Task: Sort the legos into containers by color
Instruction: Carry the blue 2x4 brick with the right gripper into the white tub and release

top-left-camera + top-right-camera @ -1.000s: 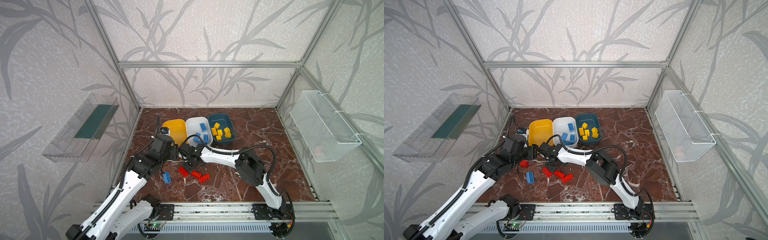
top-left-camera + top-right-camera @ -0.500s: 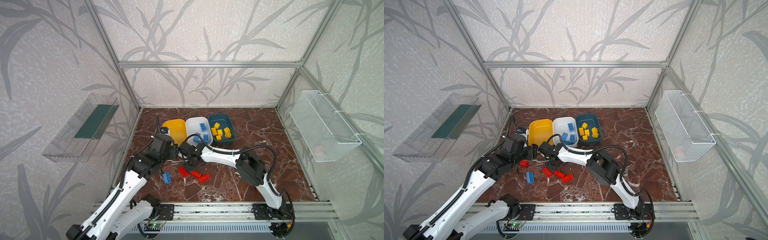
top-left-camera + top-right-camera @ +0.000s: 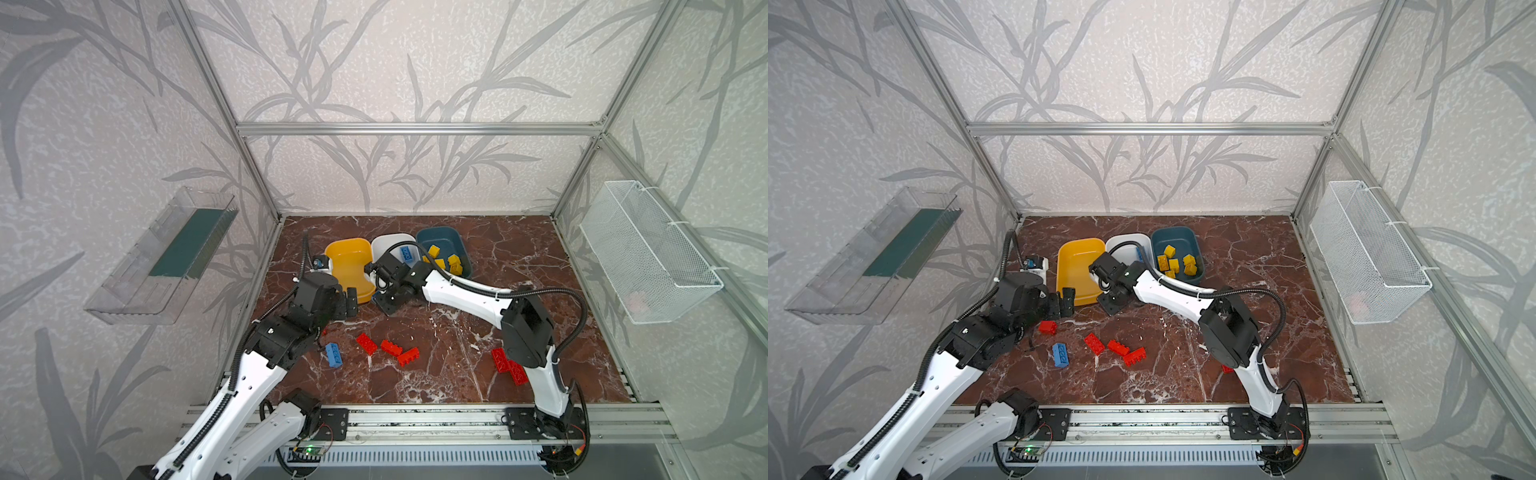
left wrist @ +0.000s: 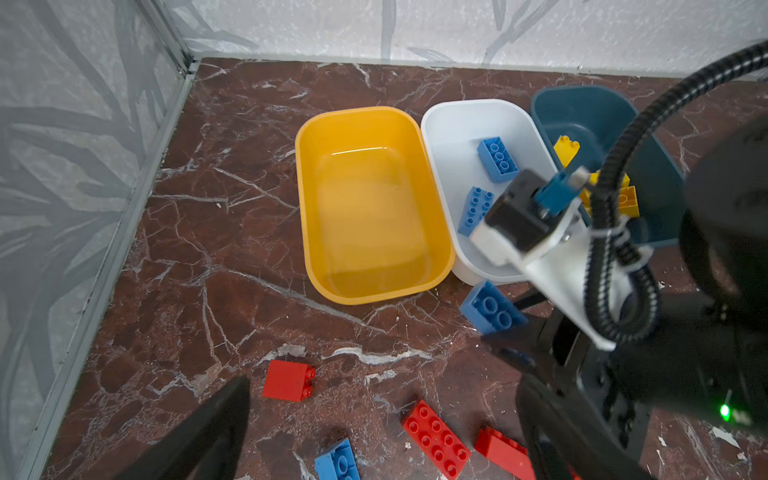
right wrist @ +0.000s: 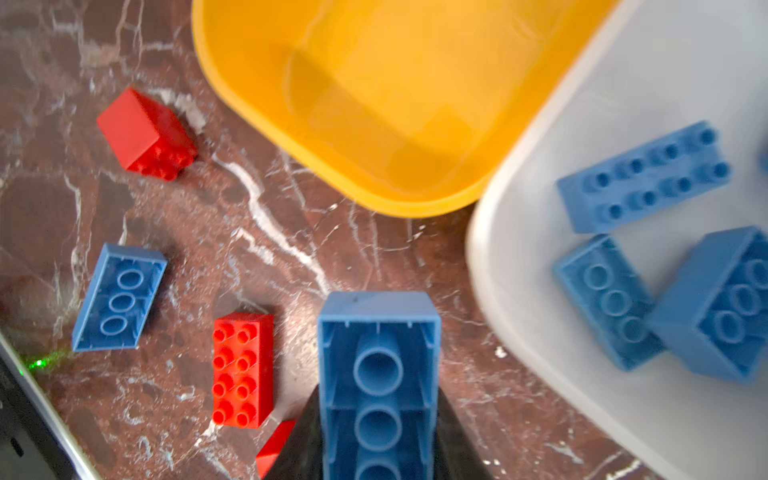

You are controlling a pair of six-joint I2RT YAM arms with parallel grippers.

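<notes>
The right tool [image 3: 388,300] is closed on a blue brick [image 5: 378,353], at 6 o'clock of the white tub [image 4: 457,110]. I think this is because blue bricks are collected there. The left tool [image 3: 1061,302] is wide open and empty near a short red brick [image 4: 289,380], which lies on the bench at 7 o'clock of the empty yellow tub [image 4: 365,112].

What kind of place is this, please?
Probably a robot test cell, not a home: aluminium frame, wallpaper panels, left arm and right arm bolted to a rail.
</notes>
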